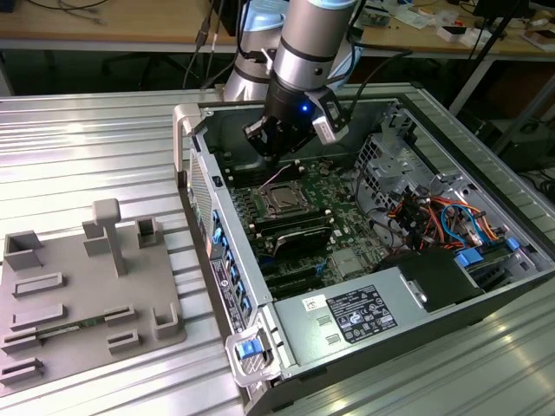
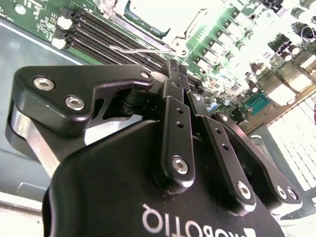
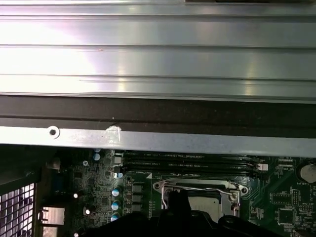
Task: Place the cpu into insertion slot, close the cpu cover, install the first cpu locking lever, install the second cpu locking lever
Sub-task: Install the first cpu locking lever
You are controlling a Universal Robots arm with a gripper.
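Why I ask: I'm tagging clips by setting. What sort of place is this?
Probably a robotics lab or workshop: a black gripper on a grey robot arm hangs over an open grey metal computer case on a ribbed aluminium table, with cable-strewn wooden workbenches behind.

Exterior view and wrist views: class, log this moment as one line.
gripper: shut, above insertion slot | cpu: in slot | cpu cover: down | levers: latching unclear

White maker's lettering sits upside down on the body of the hand [image 2: 176, 73]. At five o'clock in the exterior view, the grey power box [image 1: 395, 303] bears a white label [image 1: 351, 314], its print too small to read.
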